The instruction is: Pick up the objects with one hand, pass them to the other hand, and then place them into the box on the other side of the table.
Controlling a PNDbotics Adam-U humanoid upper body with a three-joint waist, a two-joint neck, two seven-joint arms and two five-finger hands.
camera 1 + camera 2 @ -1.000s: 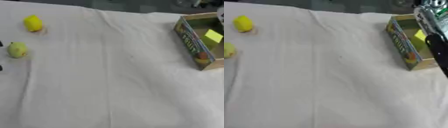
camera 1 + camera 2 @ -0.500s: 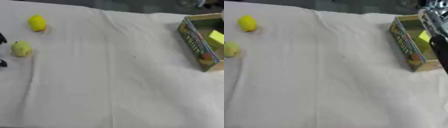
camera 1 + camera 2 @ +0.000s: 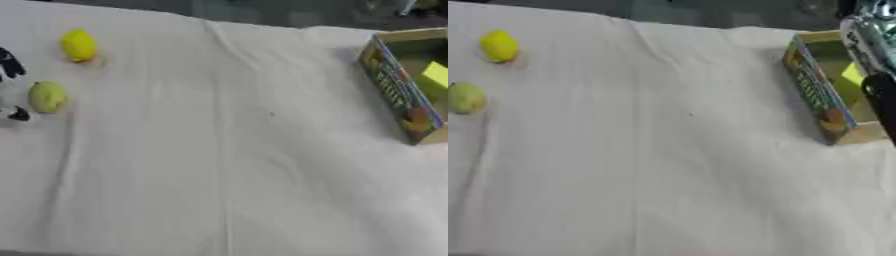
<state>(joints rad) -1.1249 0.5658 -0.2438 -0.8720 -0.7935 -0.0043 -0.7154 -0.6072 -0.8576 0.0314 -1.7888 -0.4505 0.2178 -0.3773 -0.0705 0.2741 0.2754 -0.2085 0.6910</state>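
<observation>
Fruits: two, yellow lemon (image 3: 78, 45), probably green pear (image 3: 47, 96); one box (image 3: 826, 95).

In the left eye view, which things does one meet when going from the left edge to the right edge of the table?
Left hand at the edge → green fruit → yellow lemon → bare white cloth → box.

- A white cloth (image 3: 262, 190) covers the table, spreading away to the right of the left hand (image 3: 10, 65) at the view's edge.
- A long crease (image 3: 219, 150) runs down the cloth, well right of that hand.
- A dark strip (image 3: 262, 11) shows beyond the cloth's far edge, well apart from the hand.
</observation>
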